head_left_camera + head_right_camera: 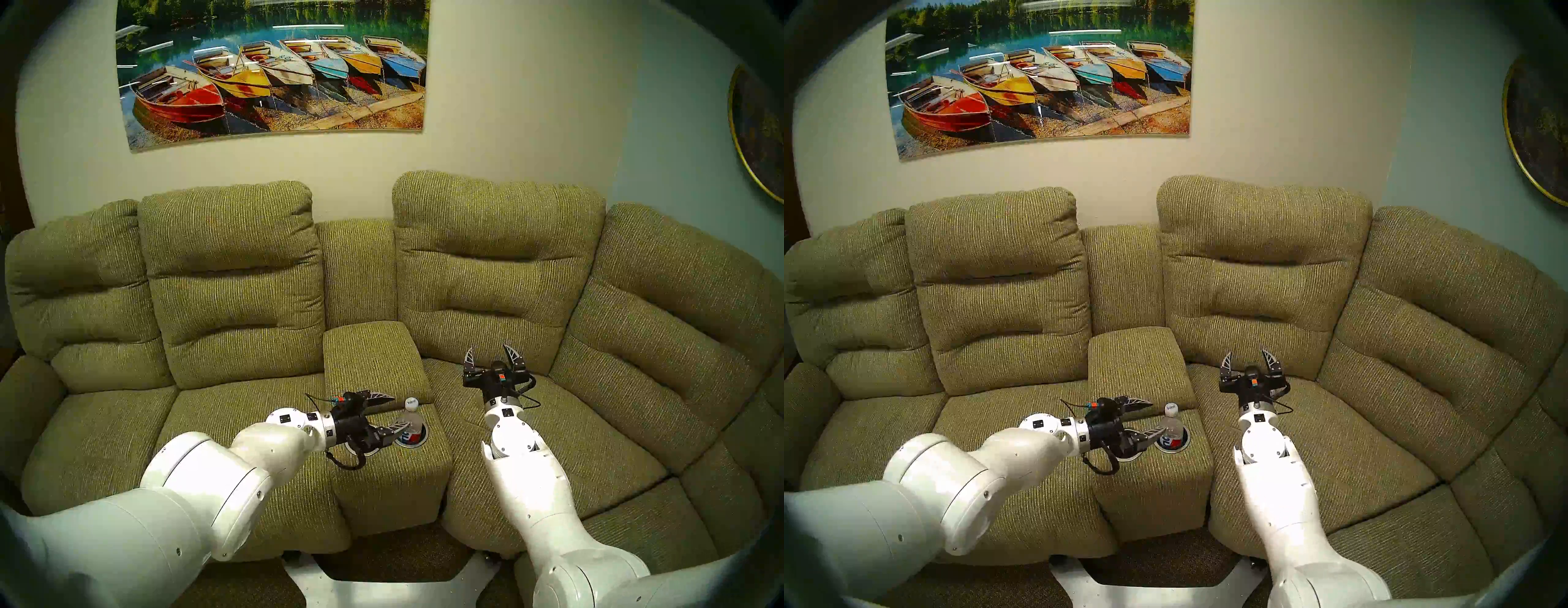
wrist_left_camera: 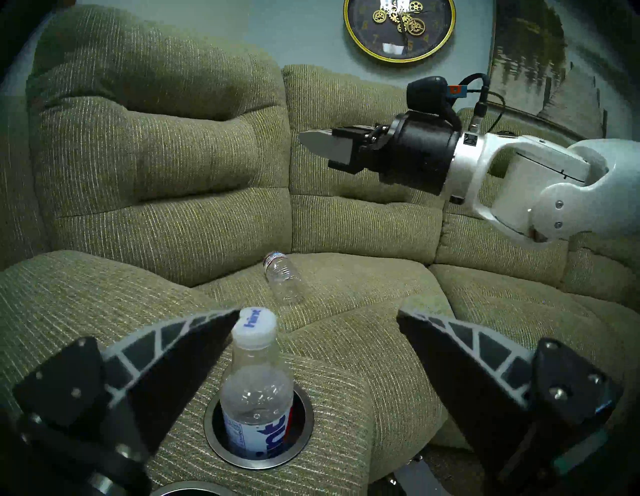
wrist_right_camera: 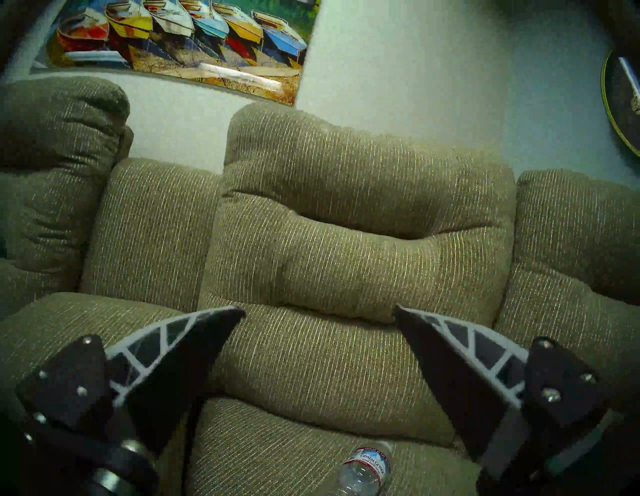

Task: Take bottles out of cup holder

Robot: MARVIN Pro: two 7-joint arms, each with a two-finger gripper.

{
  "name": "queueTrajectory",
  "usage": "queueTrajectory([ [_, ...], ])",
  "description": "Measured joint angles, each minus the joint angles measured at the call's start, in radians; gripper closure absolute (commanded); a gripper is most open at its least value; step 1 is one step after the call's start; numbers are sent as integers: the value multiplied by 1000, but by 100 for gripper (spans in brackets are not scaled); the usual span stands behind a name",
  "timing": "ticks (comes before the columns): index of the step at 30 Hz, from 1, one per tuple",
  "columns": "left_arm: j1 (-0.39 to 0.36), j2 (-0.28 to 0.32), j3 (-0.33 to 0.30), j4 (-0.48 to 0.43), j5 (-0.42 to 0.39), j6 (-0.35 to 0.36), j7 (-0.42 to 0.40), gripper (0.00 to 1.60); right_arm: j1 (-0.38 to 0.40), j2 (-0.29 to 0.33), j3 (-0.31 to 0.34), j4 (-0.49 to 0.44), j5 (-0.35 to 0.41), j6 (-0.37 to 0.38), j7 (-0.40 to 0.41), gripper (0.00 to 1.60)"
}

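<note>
The white-capped "hint" bottle [image 1: 410,418] [image 2: 256,388] stands upright in the right well of the cup holder [image 2: 304,436], a black well with a silver rim in the olive console. My left gripper [image 1: 392,412] [image 2: 318,313] is open at the bottle's level. The bottle's cap is right by one fingertip [image 2: 221,320], and nothing is gripped. The crinkled bottle [image 2: 284,277] [image 3: 367,467] lies on its side on the right seat cushion. My right gripper [image 1: 488,352] [image 3: 320,310] is open and empty above that seat. My right arm hides the crinkled bottle in the head views.
The cup holder's second well [image 2: 187,490] is mostly hidden under my left gripper. The console's padded armrest [image 1: 369,352] rises behind the wells. A sofa backrest stands close behind my right gripper. A clock [image 2: 398,31] hangs on the right wall.
</note>
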Motion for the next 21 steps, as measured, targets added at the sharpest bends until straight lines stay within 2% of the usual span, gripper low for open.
queueTrajectory([
  [11, -15, -5, 19, -2, 37, -3, 95, 0, -82, -3, -1, -135, 4, 62, 29, 0],
  [21, -34, -19, 36, -2, 67, 29, 160, 0, -131, -6, -2, -221, 8, 104, 49, 0],
])
